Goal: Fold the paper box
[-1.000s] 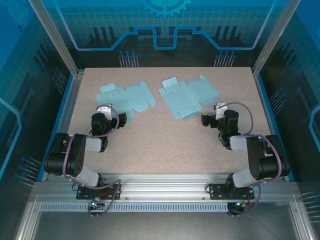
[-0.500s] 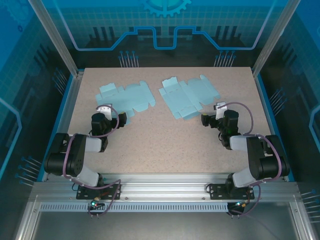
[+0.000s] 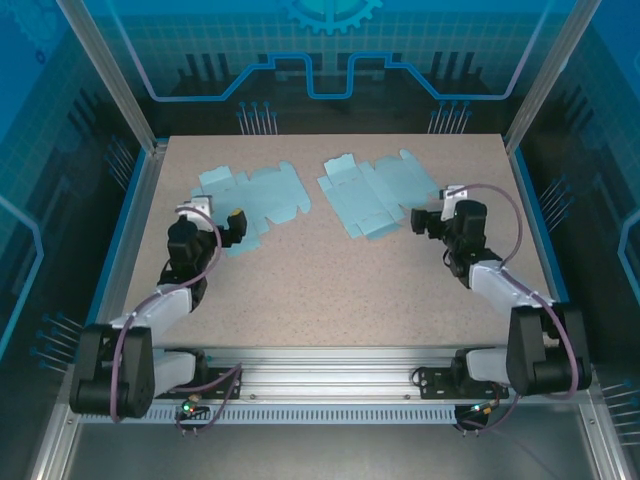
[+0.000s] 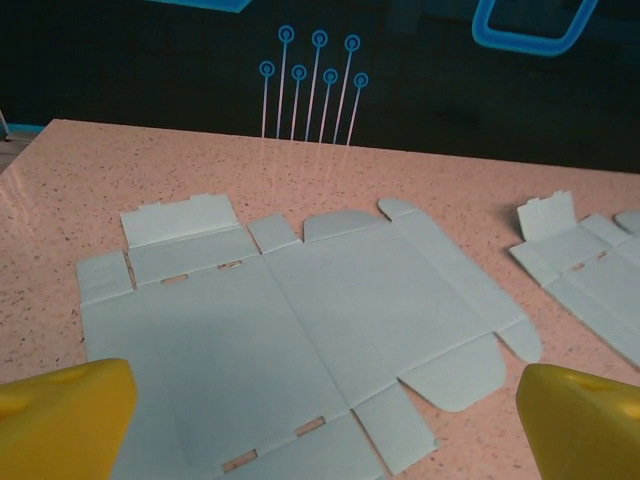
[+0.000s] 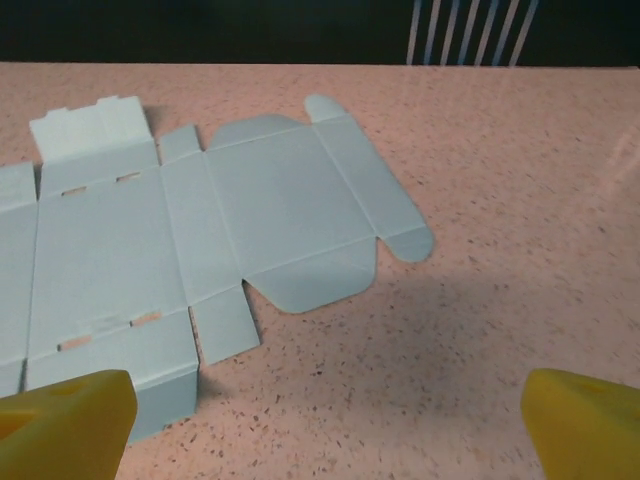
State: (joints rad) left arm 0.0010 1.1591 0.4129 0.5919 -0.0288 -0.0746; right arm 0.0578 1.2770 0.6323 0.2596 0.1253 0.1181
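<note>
Blue flat box blank (image 3: 262,195), second blank (image 3: 375,192) beside, speckled table (image 3: 330,290).

Speckled counter (image 3: 330,290) inside a blue-lit enclosure

The pinkish, speckled counter lies under both the left claw (image 3: 238,226) and the right claw (image 3: 418,220) and reaches well beyond them. Ahead of the claws stands a dark back wall (image 3: 320,60) with blue circuit-style lines. Slanted aluminium posts (image 3: 105,70) rise outward of each claw, blue trim (image 3: 128,215) edges the counter's sides, and a slotted aluminium rail (image 3: 330,365) runs behind them.
</note>
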